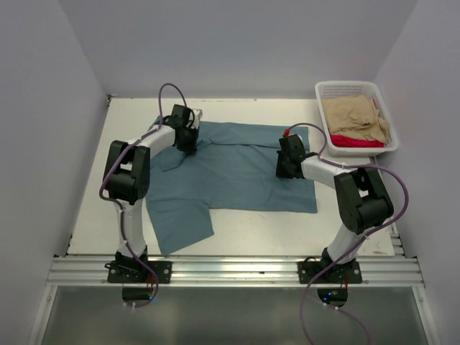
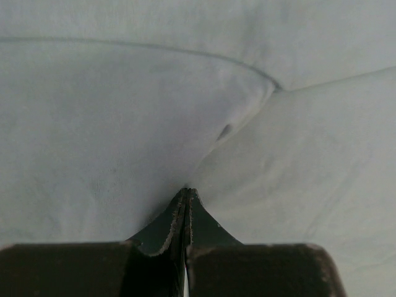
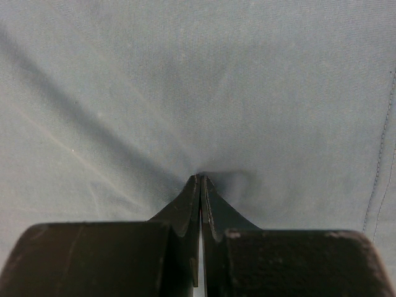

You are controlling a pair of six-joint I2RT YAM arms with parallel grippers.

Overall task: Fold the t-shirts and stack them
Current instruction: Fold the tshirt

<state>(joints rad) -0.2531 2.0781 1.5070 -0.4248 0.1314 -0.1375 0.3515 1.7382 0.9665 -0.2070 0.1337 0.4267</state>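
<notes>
A large teal-blue t-shirt (image 1: 237,176) lies spread on the white table, one part hanging toward the near left. My left gripper (image 1: 185,138) is down on its far left part, near the collar. In the left wrist view the jaws are shut (image 2: 187,190), and a fold of cloth (image 2: 247,117) runs into the tips. My right gripper (image 1: 289,162) is down on the shirt's right part, near the stitched hem (image 3: 382,142). Its jaws are also shut (image 3: 202,177), and faint creases radiate from the tips. A tan t-shirt (image 1: 353,115) and a red t-shirt (image 1: 356,141) lie in the basket.
A white mesh basket (image 1: 325,90) stands at the far right corner of the table. White walls close in the left, back and right sides. A metal rail (image 1: 230,269) runs along the near edge between the arm bases.
</notes>
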